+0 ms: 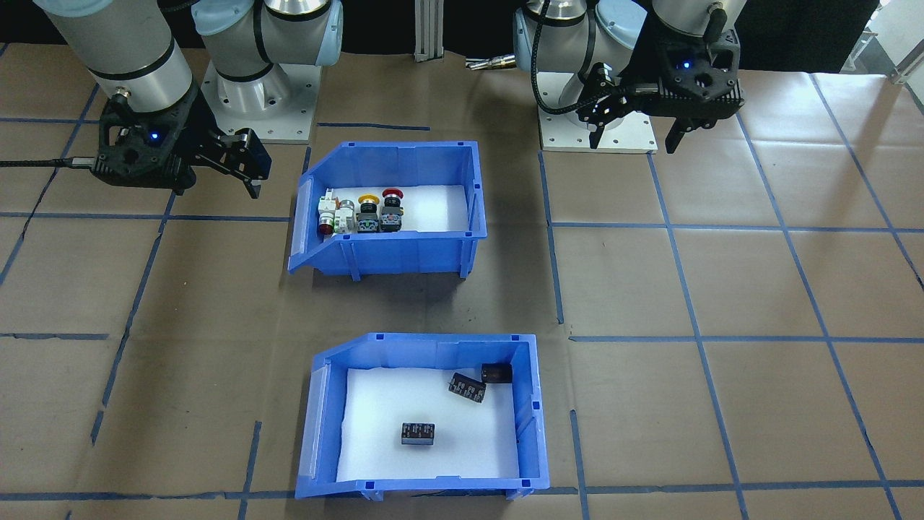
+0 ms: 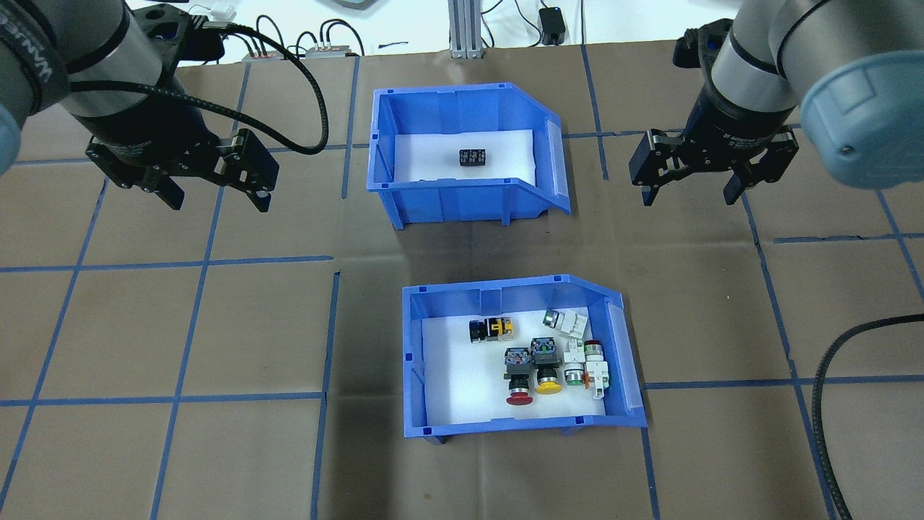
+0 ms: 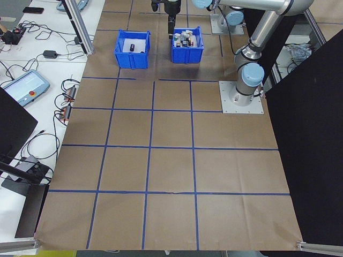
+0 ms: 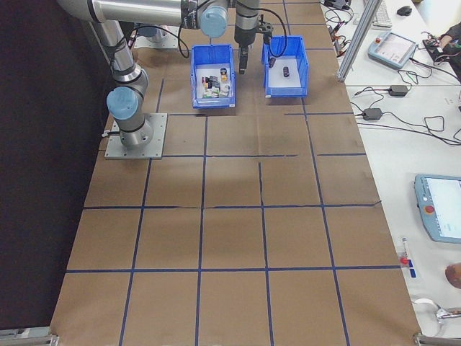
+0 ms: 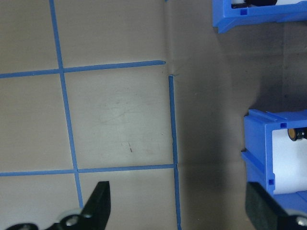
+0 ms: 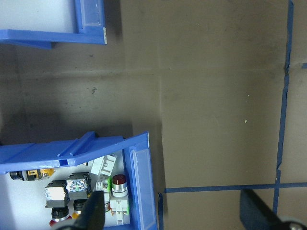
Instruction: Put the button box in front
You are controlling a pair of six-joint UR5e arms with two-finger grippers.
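Blue plastic, two bins, sitting on the brown paper-covered table [image 2: 180, 325], one behind the other. The button box [image 2: 521, 427] is sitting nearer the robot's base, upright, open sloped front facing the robot's right; the push-button switches [image 2: 548, 355] with red, yellow and green caps are lying clustered on its white foam floor toward that open side. The other bin [image 2: 462, 195], farther from the robot, is holding only small black parts [image 2: 473, 157]; the front-facing view is showing three of them. The bins are sitting apart, a strip of bare paper between them.

The left gripper [image 2: 213, 198] is hanging over bare table on its own side, well apart from both bins, fingers spread wide and carrying nothing; its wrist view is showing only taped grid squares between the fingers and bin corners at the frame edge. The right gripper [image 2: 689, 191] is hovering over bare table on its own side, fingers likewise spread and empty, touching nothing.

Judging the step: nothing is being grasped, so the task is looking like it is at the start, approach not yet begun. If "in front" means the far spot, the black-parts bin is occupying it and may need shifting aside first, but that is a guess. Next move is probably calling for a gripper to come down over a wall of the button box, pinch the rim, and move it level so the loose switches are not spilling out through the open front.
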